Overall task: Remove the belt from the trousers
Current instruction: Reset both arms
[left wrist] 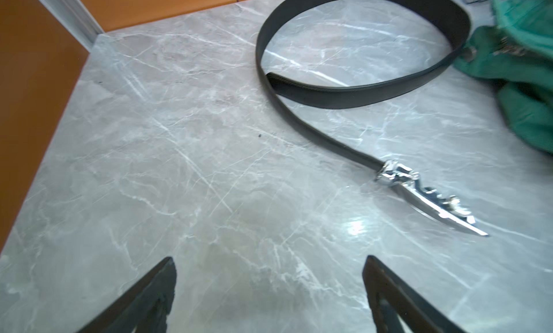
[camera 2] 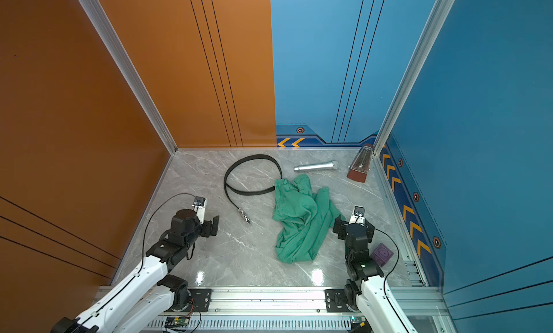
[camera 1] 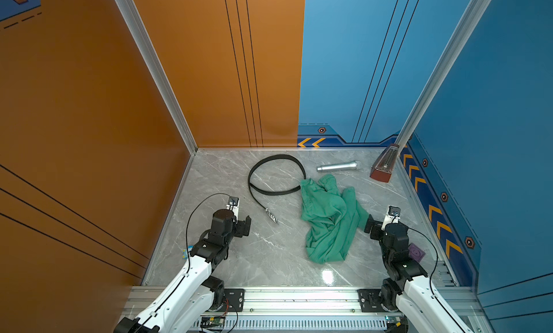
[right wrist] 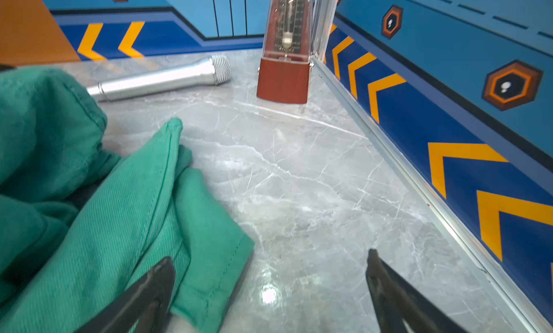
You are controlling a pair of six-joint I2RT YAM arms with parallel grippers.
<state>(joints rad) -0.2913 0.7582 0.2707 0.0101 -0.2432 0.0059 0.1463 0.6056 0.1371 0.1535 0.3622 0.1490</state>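
The teal trousers [camera 1: 329, 224] are lying crumpled at 3 o'clock of table centre, limp cloth. At their 10 o'clock the black belt [camera 1: 281, 157] is curling free, just touching the waistband, looking light and springy; pinch the strap near the slippery buckle [camera 1: 270, 217]. Its straight run is pointing buckle-first to 5 o'clock, while the left gripper [left wrist: 269, 258] and right gripper [right wrist: 270, 255] are gaping, empty.

Overhead stereo; wrist closeups; shared trousers [right wrist: 89, 226]
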